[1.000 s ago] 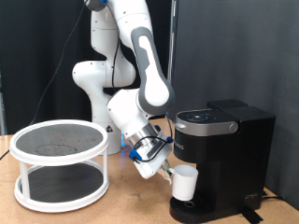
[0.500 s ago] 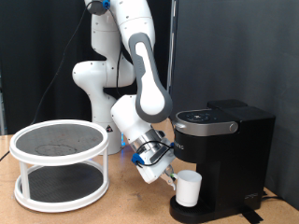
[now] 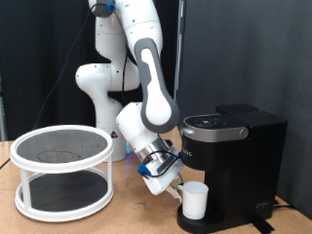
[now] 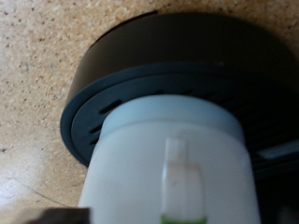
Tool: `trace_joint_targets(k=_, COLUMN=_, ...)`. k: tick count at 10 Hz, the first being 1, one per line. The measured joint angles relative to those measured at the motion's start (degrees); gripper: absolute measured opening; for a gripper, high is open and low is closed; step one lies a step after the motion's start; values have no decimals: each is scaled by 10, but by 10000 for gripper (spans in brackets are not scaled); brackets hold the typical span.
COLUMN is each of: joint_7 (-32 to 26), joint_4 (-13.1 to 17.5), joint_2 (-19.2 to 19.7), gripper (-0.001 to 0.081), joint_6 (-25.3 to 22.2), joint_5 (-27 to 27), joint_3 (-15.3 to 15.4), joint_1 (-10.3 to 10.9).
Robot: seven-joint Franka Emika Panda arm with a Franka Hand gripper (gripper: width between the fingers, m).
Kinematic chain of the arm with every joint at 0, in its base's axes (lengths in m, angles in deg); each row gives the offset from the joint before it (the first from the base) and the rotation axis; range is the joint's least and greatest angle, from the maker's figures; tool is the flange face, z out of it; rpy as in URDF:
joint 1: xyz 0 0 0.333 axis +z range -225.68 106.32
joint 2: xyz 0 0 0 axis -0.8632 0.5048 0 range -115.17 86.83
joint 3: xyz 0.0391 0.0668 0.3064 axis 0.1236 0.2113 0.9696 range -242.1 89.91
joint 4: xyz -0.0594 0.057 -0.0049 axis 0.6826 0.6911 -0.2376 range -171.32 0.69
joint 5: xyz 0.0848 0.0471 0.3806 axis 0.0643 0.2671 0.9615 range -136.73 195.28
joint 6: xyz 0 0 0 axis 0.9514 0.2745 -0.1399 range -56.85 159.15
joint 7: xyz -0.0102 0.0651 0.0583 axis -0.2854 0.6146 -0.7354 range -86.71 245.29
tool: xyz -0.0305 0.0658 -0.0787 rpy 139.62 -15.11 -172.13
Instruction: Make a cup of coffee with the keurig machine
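Observation:
The black keurig machine [image 3: 232, 161] stands at the exterior view's right with its lid closed. My gripper [image 3: 181, 191] reaches in from the left, low in front of the machine, and has let go of the white cup [image 3: 196, 200]. The cup is upright, on the round black drip base [image 3: 205, 224], under the brew head. In the wrist view the cup [image 4: 168, 159] fills the lower middle of the frame with its handle facing the camera. The drip base [image 4: 159, 61] lies right beneath and behind it. The fingers barely show there.
A white two-tier round rack [image 3: 63, 171] with dark mesh shelves stands on the cork-topped table [image 3: 127, 219] at the exterior view's left. The robot's white base [image 3: 102, 88] rises behind it, in front of a black curtain.
My gripper has lowered the cup a little, onto the drip base.

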Motion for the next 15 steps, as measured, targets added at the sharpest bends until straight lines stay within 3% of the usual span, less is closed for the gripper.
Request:
trace_joint_targets(k=1, joint_7=5, joint_4=-6, joint_2=0, gripper=386, joint_6=-1, joint_5=-12, joint_3=0, joint_1=-1)
trace_joint_targets(k=2, joint_7=23, joint_4=-17, joint_2=-2, gripper=386, joint_6=-1, joint_5=-41, joint_3=0, joint_1=-5)
trace_joint_targets(k=3, joint_7=58, joint_4=-34, joint_2=-7, gripper=586, joint_6=-7, joint_5=-87, joint_3=0, joint_1=-11)
trace_joint_targets(k=4, joint_7=100, joint_4=-54, joint_2=-16, gripper=701, joint_6=-15, joint_5=-145, joint_3=-1, joint_1=-19)
trace_joint_targets(k=5, joint_7=125, joint_4=-75, joint_2=-30, gripper=701, joint_6=-29, joint_5=-179, joint_3=-3, joint_1=-28)
trace_joint_targets(k=8, joint_7=126, joint_4=-128, joint_2=-85, gripper=734, joint_6=-59, joint_5=-190, joint_3=-11, joint_1=-53)
trace_joint_targets(k=10, joint_7=137, joint_4=-130, joint_2=-84, gripper=734, joint_6=-73, joint_5=-202, joint_3=-11, joint_1=-53)
trace_joint_targets(k=15, joint_7=157, joint_4=-185, joint_2=-192, gripper=734, joint_6=-226, joint_5=-244, joint_3=-13, joint_1=-54)
